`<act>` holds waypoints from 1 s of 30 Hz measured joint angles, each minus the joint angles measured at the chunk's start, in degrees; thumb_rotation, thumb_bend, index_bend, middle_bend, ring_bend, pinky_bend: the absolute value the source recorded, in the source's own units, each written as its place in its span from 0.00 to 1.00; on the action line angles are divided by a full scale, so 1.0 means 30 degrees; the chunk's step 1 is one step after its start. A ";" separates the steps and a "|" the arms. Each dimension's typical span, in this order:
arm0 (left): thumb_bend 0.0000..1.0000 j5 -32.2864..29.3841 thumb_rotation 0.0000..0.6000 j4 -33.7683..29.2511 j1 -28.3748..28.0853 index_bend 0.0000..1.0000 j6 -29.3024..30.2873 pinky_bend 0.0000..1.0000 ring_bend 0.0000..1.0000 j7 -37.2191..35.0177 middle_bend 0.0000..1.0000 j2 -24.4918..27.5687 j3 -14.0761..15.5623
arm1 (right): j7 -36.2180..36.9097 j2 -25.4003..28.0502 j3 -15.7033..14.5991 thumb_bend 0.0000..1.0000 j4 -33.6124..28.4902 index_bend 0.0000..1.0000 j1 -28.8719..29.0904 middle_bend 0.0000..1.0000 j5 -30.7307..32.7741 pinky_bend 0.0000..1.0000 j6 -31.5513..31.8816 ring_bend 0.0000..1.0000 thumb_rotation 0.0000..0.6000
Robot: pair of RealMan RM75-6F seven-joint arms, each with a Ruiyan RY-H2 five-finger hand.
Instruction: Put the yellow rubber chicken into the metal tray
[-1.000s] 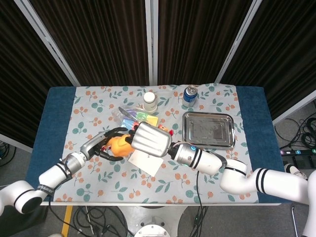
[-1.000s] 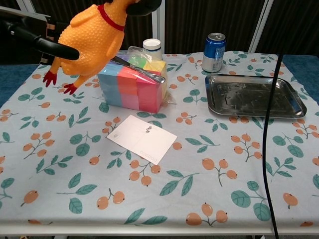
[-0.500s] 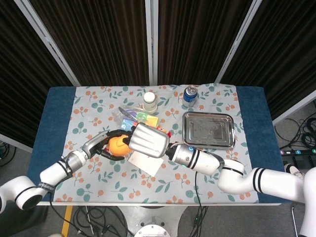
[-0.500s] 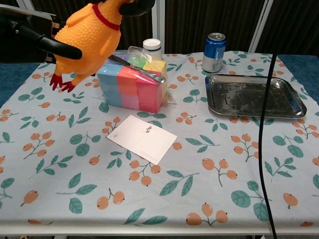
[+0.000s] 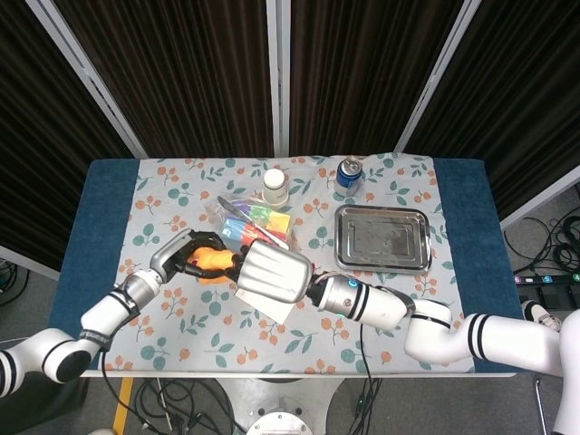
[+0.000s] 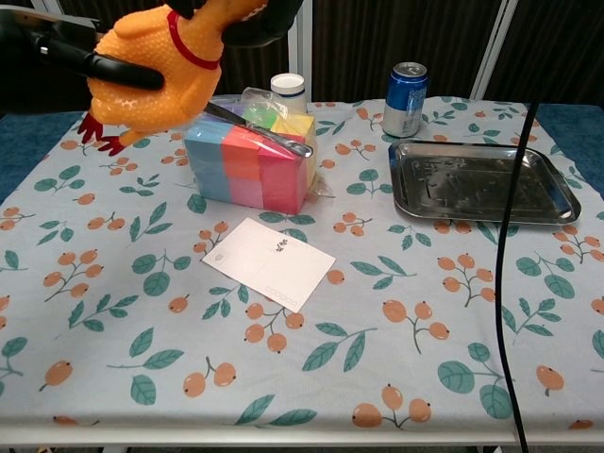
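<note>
The yellow rubber chicken (image 6: pixel 156 80) with its red collar hangs in the air above the table's left side, red feet pointing left. In the head view the chicken (image 5: pixel 211 259) sits between both hands. My left hand (image 5: pixel 181 256) wraps its dark fingers (image 6: pixel 90 64) around the body. My right hand (image 5: pixel 272 271) shows its silver back, and its dark fingers (image 6: pixel 253 13) cover the chicken's head. The metal tray (image 6: pixel 552 196) lies bare at the right, well away from both hands; it also shows as the tray (image 5: pixel 381 263) in the head view.
A stack of coloured blocks in plastic wrap (image 6: pixel 253 159) stands under the chicken. Behind it is a white bottle (image 6: pixel 288 91), and a blue can (image 6: pixel 406 87) stands by the tray. A white card (image 6: pixel 269 263) lies mid-table. A black cable (image 6: pixel 506 245) hangs at the right.
The chicken has swung about its head, its body and feet rising to the left. My left hand has curled further around the body, and my right hand has shifted slightly nearer.
</note>
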 measured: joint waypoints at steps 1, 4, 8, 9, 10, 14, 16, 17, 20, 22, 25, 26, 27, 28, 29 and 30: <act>0.76 -0.0186 1.00 0.0016 -0.0001 0.88 -0.0077 0.84 0.89 0.0174 0.95 -0.0021 -0.0043 | -0.0005 0.0011 -0.0033 0.45 -0.0080 0.90 -0.0008 0.73 -0.0061 0.95 0.0017 0.70 1.00; 0.76 -0.0626 1.00 0.0000 0.0019 0.88 -0.0338 0.85 0.90 0.0706 0.95 -0.0059 -0.0178 | -0.0050 0.0041 -0.0118 0.45 -0.0247 0.90 -0.0022 0.74 -0.0205 0.95 0.0022 0.70 1.00; 0.74 -0.0865 1.00 -0.0151 0.0199 0.83 -0.0456 0.84 0.86 0.1090 0.90 -0.0090 -0.0407 | -0.0152 0.0059 -0.0076 0.45 -0.0192 0.90 -0.0042 0.74 -0.0118 0.95 -0.0016 0.70 1.00; 0.70 -0.0853 1.00 -0.0215 0.0282 0.77 -0.0438 0.83 0.81 0.1113 0.86 -0.0088 -0.0463 | -0.0172 0.0063 -0.0045 0.45 -0.0131 0.90 -0.0064 0.74 -0.0041 0.95 -0.0013 0.70 1.00; 0.67 -0.0826 1.00 -0.0261 0.0343 0.72 -0.0431 0.82 0.77 0.1106 0.83 -0.0074 -0.0515 | -0.0175 0.0065 -0.0027 0.45 -0.0087 0.90 -0.0091 0.74 0.0028 0.95 -0.0007 0.70 1.00; 0.40 -0.0370 1.00 -0.0506 0.0619 0.35 -0.0425 0.51 0.42 0.0980 0.47 0.0100 -0.0655 | -0.0044 0.0043 0.0017 0.45 0.0233 0.90 -0.0267 0.74 0.0360 0.95 0.0085 0.70 1.00; 0.28 0.0197 1.00 -0.0553 0.0751 0.24 -0.0426 0.34 0.26 0.0940 0.28 0.0256 -0.0660 | 0.0095 0.0007 0.0007 0.45 0.0468 0.90 -0.0395 0.74 0.0457 0.95 0.0217 0.70 1.00; 0.25 0.0508 1.00 -0.0539 0.0810 0.22 -0.0398 0.30 0.21 0.0971 0.24 0.0318 -0.0645 | 0.0172 -0.0012 -0.0011 0.45 0.0563 0.90 -0.0463 0.74 0.0477 0.95 0.0308 0.70 1.00; 0.17 0.1717 1.00 -0.0403 0.1056 0.18 -0.0082 0.22 0.11 0.1156 0.11 0.0503 -0.0520 | 0.0559 -0.0061 -0.0135 0.45 0.0767 0.91 -0.0755 0.74 0.0503 0.95 0.0692 0.70 1.00; 0.15 0.2575 1.00 -0.0293 0.1258 0.18 0.0247 0.21 0.10 0.1110 0.09 0.0670 -0.0416 | 0.0957 -0.0070 -0.0250 0.45 0.0868 0.91 -0.0974 0.74 0.0512 0.95 0.0949 0.70 1.00; 0.14 0.3697 1.00 -0.0096 0.1528 0.18 0.0851 0.21 0.09 0.0824 0.08 0.0943 -0.0250 | 0.1622 -0.0015 -0.0431 0.45 0.0968 0.91 -0.1344 0.74 0.0468 0.96 0.1435 0.70 1.00; 0.13 0.4010 1.00 -0.0025 0.1604 0.18 0.1061 0.21 0.09 0.0766 0.08 0.1038 -0.0186 | 0.1753 0.0035 -0.0486 0.45 0.0987 0.91 -0.1483 0.74 0.0433 0.96 0.1633 0.70 1.00; 0.13 0.4399 1.00 0.0081 0.1705 0.18 0.1357 0.21 0.09 0.0744 0.08 0.1186 -0.0085 | 0.1891 0.0138 -0.0565 0.45 0.0990 0.91 -0.1701 0.74 0.0384 0.96 0.1931 0.70 1.00; 0.13 0.4638 1.00 0.0167 0.1783 0.18 0.1593 0.21 0.09 0.0789 0.08 0.1297 -0.0005 | 0.2024 0.0246 -0.0628 0.45 0.0975 0.91 -0.1903 0.74 0.0357 0.96 0.2187 0.70 1.00; 0.12 0.4807 1.00 0.0242 0.1854 0.18 0.1820 0.21 0.09 0.0904 0.08 0.1398 0.0072 | 0.2186 0.0381 -0.0697 0.45 0.0942 0.91 -0.2140 0.74 0.0345 0.96 0.2457 0.70 1.00; 0.12 0.4944 1.00 0.0324 0.1938 0.18 0.2037 0.21 0.09 0.1159 0.08 0.1535 0.0178 | 0.2454 0.0607 -0.0797 0.45 0.0872 0.91 -0.2511 0.74 0.0368 0.96 0.2825 0.70 1.00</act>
